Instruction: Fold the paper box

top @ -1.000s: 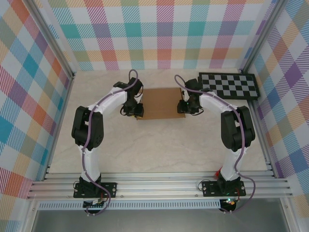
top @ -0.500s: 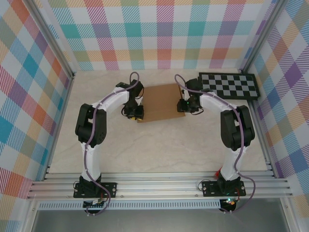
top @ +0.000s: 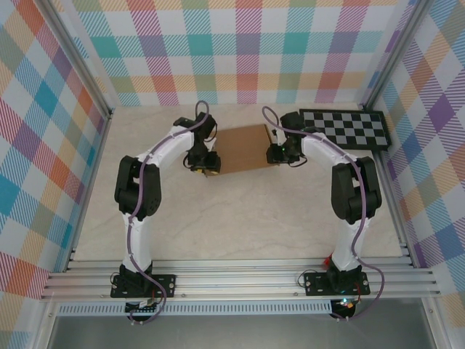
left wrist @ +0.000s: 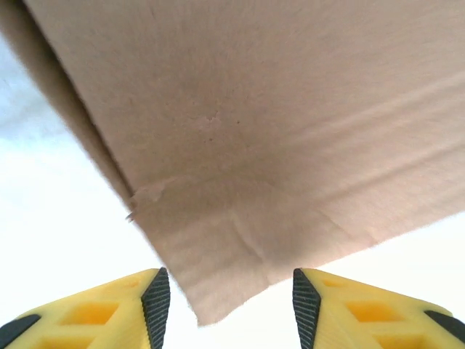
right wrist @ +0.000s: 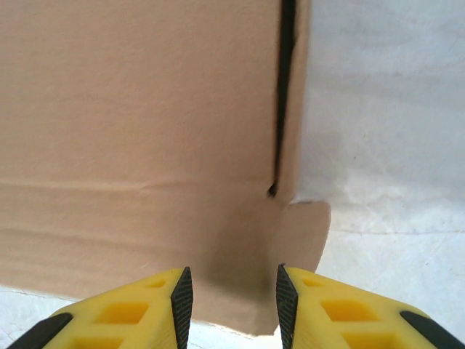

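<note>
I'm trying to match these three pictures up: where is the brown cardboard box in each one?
Top external: paper box just above centre.
Left wrist: paper box across the upper part, one corner pointing down.
Right wrist: paper box upper left.
Shared landmark: the pale table under it.

Paper box (left wrist: pixel 240 131): matt brown cardboard (fibrous, creased); table (top: pixel 240 218) smooth, pale.

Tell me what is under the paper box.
The pale table shows all around the edges of the paper box, so the box appears to rest on it. Anything directly beneath is hidden by the cardboard.
</note>
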